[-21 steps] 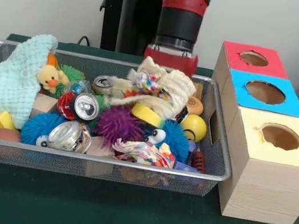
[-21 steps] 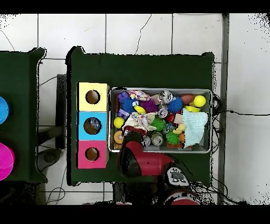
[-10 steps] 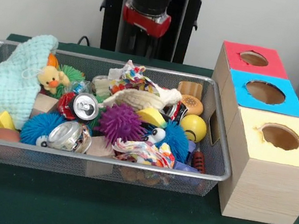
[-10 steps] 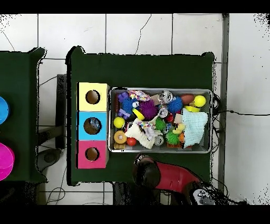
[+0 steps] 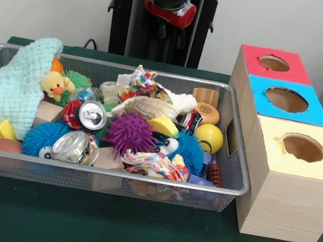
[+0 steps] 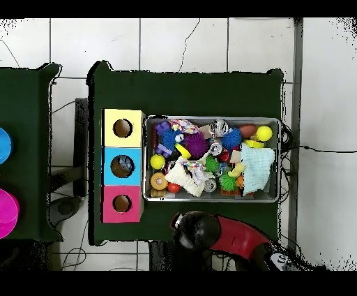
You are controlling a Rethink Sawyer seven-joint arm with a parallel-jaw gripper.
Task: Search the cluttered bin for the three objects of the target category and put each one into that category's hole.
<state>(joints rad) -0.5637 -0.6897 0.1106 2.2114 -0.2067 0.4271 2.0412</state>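
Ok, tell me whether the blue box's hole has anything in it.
Occupied: overhead, the blue box's hole shows something pale inside; red and yellow look empty.

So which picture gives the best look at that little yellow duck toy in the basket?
The front view. There the yellow duck shows its face and orange beak, leaning against the pale green cloth. The overhead view shows only a small yellow patch beside the cloth, too small to recognise as a duck.

We see even, bright indoor light; soft shadows under the bin (image 5: 235, 183); slight glare on a can (image 5: 93, 114) below the gripper
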